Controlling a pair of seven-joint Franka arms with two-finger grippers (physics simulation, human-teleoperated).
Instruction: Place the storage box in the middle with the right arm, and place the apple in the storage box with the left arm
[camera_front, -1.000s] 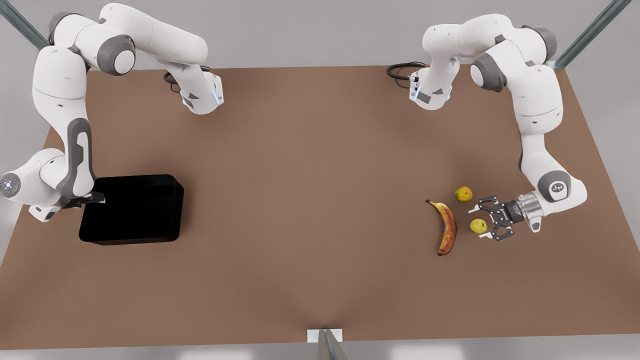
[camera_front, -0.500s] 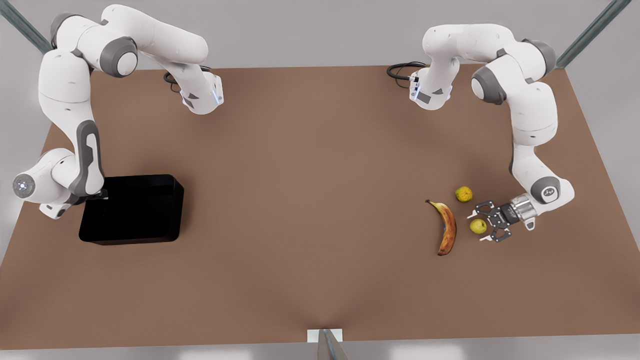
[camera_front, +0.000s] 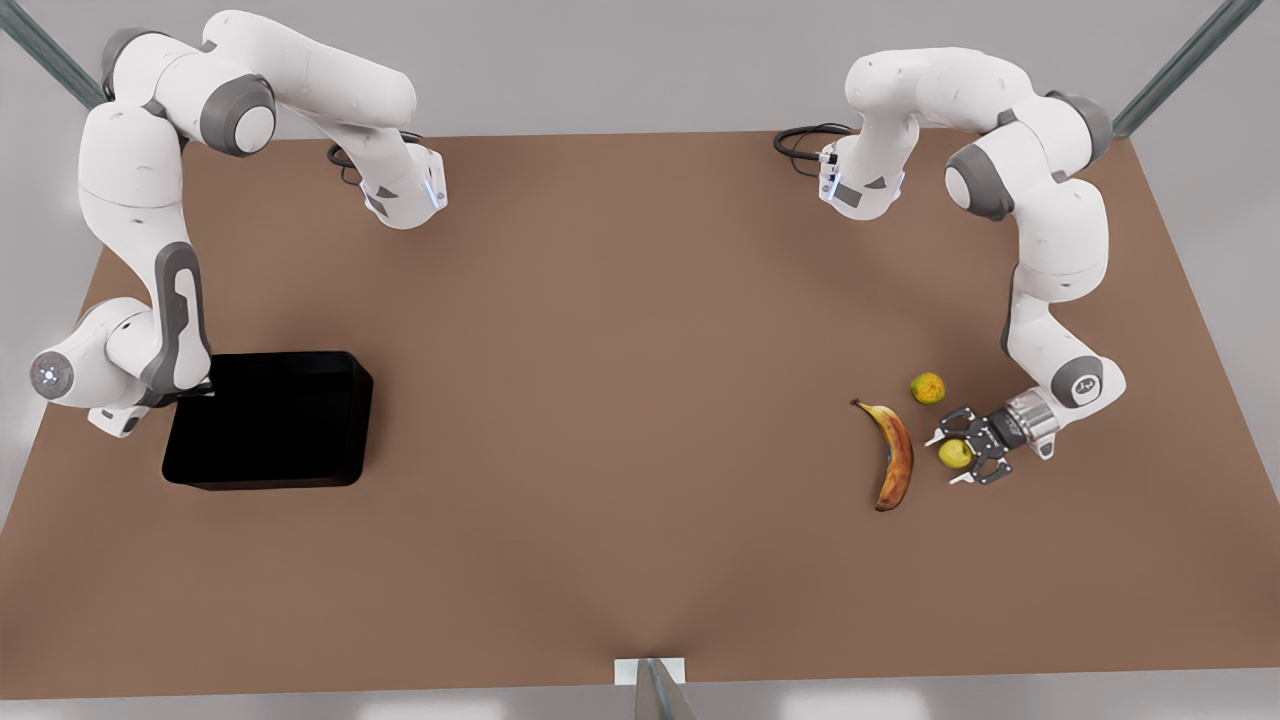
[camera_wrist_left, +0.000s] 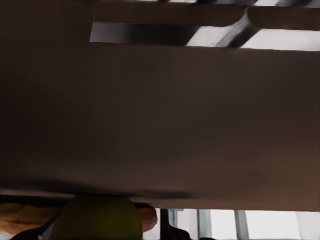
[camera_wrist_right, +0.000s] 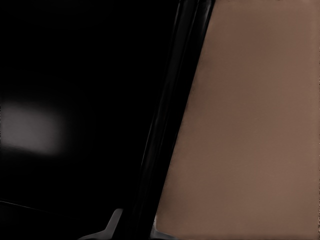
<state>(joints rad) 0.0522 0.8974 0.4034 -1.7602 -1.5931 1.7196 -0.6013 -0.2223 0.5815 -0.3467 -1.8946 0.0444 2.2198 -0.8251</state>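
In the front view I see one storage box (camera_front: 268, 420), glossy black, rectangular with rounded corners and low walls. It stands on the brown surface (camera_front: 620, 400) at the front view's left, far from the middle. My right gripper (camera_front: 195, 392) is at the box's wall, at the corner nearest that arm. I cannot tell here whether its jaws are closed on the wall.

At the front view's right there are three fruits. The apple (camera_front: 955, 453) is one, small, round and yellow-green. My left gripper (camera_front: 948, 456) is low over the surface with its jaws spread, one on each side of the apple; I cannot tell if they touch it. One banana (camera_front: 893, 457) with brown spots lies just beside the apple, toward the middle of the surface. One mottled orange-yellow fruit (camera_front: 927, 388) sits near, a little farther back, apart from both.

In the left wrist view the apple (camera_wrist_left: 97, 218) appears very close as a yellow-green dome, and the banana (camera_wrist_left: 146, 218) shows behind it as an orange-brown band.

In the right wrist view the storage box (camera_wrist_right: 75, 110) is a large black mass with a faint glare, its shiny wall (camera_wrist_right: 172, 130) running along the brown surface (camera_wrist_right: 250, 130). One pale fingertip (camera_wrist_right: 114, 220) stands just inside that wall.
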